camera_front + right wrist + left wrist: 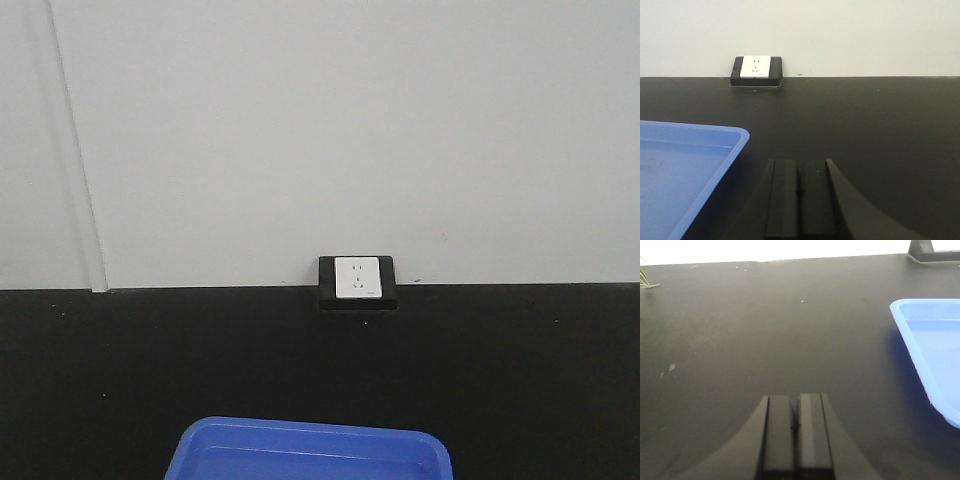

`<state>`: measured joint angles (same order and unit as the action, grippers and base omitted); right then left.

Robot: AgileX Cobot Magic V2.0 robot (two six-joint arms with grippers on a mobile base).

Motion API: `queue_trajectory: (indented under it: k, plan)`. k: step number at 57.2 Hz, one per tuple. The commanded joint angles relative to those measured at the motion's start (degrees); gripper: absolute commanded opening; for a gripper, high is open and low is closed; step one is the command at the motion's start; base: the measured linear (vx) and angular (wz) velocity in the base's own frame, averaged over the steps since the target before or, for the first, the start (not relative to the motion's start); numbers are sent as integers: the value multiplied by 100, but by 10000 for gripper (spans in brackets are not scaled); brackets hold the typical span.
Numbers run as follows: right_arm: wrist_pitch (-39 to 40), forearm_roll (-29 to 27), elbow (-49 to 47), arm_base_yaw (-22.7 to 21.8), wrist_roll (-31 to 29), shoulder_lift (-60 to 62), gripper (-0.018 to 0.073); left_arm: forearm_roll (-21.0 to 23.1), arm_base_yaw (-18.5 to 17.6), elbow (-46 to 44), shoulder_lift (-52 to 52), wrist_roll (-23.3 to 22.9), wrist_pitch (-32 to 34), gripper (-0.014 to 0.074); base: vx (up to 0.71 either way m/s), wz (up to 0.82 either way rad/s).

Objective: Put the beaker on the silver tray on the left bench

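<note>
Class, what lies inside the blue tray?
The blue tray shows only its bare blue floor. Part of it runs out of every view, so that part cannot be seen.

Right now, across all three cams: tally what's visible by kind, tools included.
Blue tray: 1
Wall socket: 1
Leaf tip: 1
Tools: 2, left tool and right tool, both shut
Beaker: 0
Silver tray: 0
Total: 5
</note>
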<state>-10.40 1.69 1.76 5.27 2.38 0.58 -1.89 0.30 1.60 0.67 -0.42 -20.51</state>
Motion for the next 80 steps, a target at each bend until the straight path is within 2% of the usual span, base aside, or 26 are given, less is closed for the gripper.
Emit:
queue_trajectory:
  k: [1, 13, 23, 29, 37, 50, 68, 80]
  plan:
    - [486, 64, 64, -27, -50, 91, -6, 9, -36, 159, 90, -18, 448, 1, 0, 0]
    - [601, 90, 64, -27, -55, 91, -6, 9, -36, 159, 90, -18, 448, 1, 0, 0]
    - [1758, 130, -142, -27, -67, 91, -6, 9, -36, 159, 90, -18, 448, 1, 0, 0]
    - [1922, 130, -857, -27, -238, -64, -6, 9, -36, 159, 90, -18, 448, 1, 0, 0]
    - [1905, 116, -2049, -27, -843, -1207, -6, 9, -36, 159, 90, -18, 448, 1, 0, 0]
    - [1997, -6, -3517, -27, -903, -3453, -6, 9, -36, 159, 90, -18, 448, 1, 0, 0]
    - [2008, -67, -3751, -27, -875, -4821, 3, 9, -36, 159, 90, -18, 448, 1, 0, 0]
    - [1890, -67, -3751, -27, -708, -4948, 105, 9, -36, 159, 90, -18, 448, 1, 0, 0]
